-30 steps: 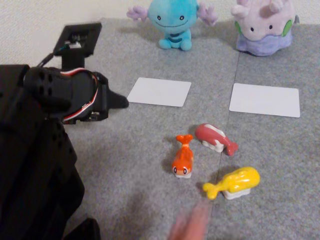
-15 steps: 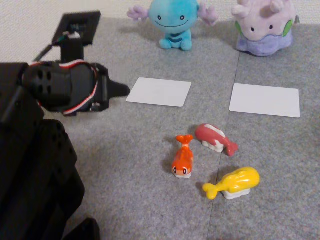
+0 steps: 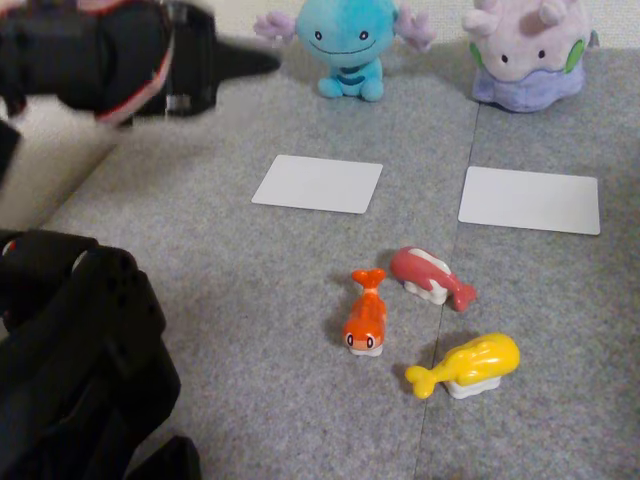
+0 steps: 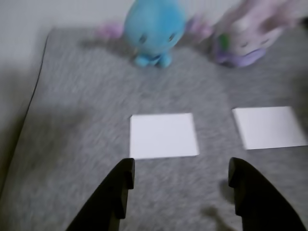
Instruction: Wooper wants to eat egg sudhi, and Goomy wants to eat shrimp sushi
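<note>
In the fixed view the blue Wooper (image 3: pixel 345 45) sits at the back centre and the lilac Goomy (image 3: pixel 525 50) at the back right. Near the front lie the orange shrimp sushi (image 3: pixel 366 318) and, right of it, the yellow egg sudhi (image 3: pixel 470 365). My gripper (image 3: pixel 250 62) hangs high at the back left, pointing toward Wooper, far from both toys. In the wrist view my gripper (image 4: pixel 180 168) is open and holds nothing, with Wooper (image 4: pixel 154 29) and Goomy (image 4: pixel 250 36) blurred ahead.
A red-pink striped toy (image 3: pixel 430 277) lies just behind the two sushi. One white card (image 3: pixel 318 184) lies before Wooper and another white card (image 3: pixel 530 200) before Goomy. The arm's black base (image 3: pixel 80 360) takes up the front left. The grey mat (image 3: pixel 230 300) ends at the left.
My gripper has swung up and back from mid-left toward the back of the mat. A blurred hand at the front edge one second ago is gone. The toys have not moved.
</note>
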Controlling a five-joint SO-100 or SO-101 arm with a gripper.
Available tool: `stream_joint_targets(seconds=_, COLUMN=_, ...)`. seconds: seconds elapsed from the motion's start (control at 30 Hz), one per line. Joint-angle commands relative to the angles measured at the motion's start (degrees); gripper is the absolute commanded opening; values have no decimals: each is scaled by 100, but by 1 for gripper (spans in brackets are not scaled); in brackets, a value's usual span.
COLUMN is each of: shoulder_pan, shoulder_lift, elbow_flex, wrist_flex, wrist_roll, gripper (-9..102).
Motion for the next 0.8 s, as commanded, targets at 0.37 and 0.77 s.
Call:
stream_joint_targets(seconds=0.37, shoulder_pan=2716, shoulder_lift=-3981, elbow_flex=-3551, wrist_flex=1591, wrist_roll=-1055, gripper=24)
stream_joint_targets(seconds=0.77, shoulder_pan=4342, shoulder_lift=-5660, elbow_flex=-3911, wrist_flex=2206, wrist_roll=-2224, gripper=26)
